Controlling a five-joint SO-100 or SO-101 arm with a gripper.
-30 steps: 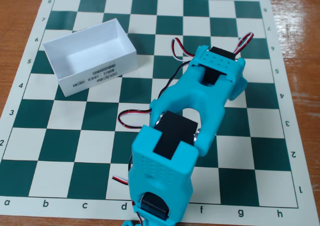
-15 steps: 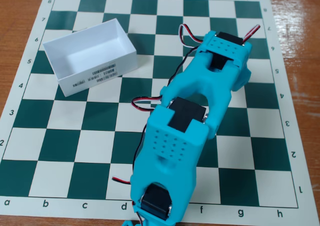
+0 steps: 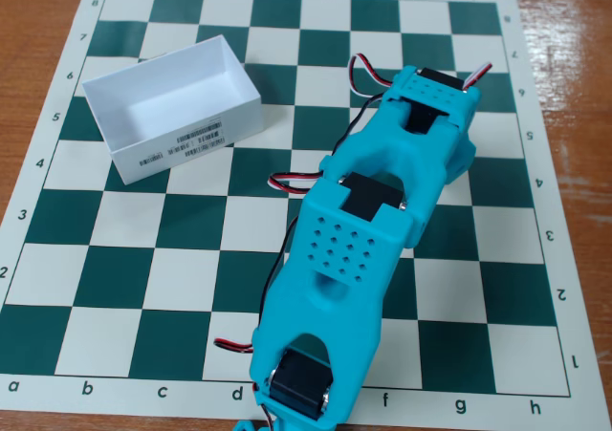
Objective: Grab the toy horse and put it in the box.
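The white box [image 3: 196, 125] stands open and empty on the upper left of the chessboard, its barcode labels on the near long wall. The toy horse is hidden or out of view. My cyan arm [image 3: 344, 269] reaches from the bottom edge toward the board's upper right. Its wrist block [image 3: 430, 106] sits over the squares to the right of the box. The gripper fingers are hidden beneath that block, part open, but I cannot tell whether they hold anything.
The green and white chessboard mat [image 3: 115, 259] lies on a wooden table [image 3: 38, 10]. Red, black and white servo wires [image 3: 359, 73] loop out beside the arm. The arm covers the squares between the centre and the right side.
The arm has stretched farther toward the upper right and its middle links have flattened over the board. The box has not moved.
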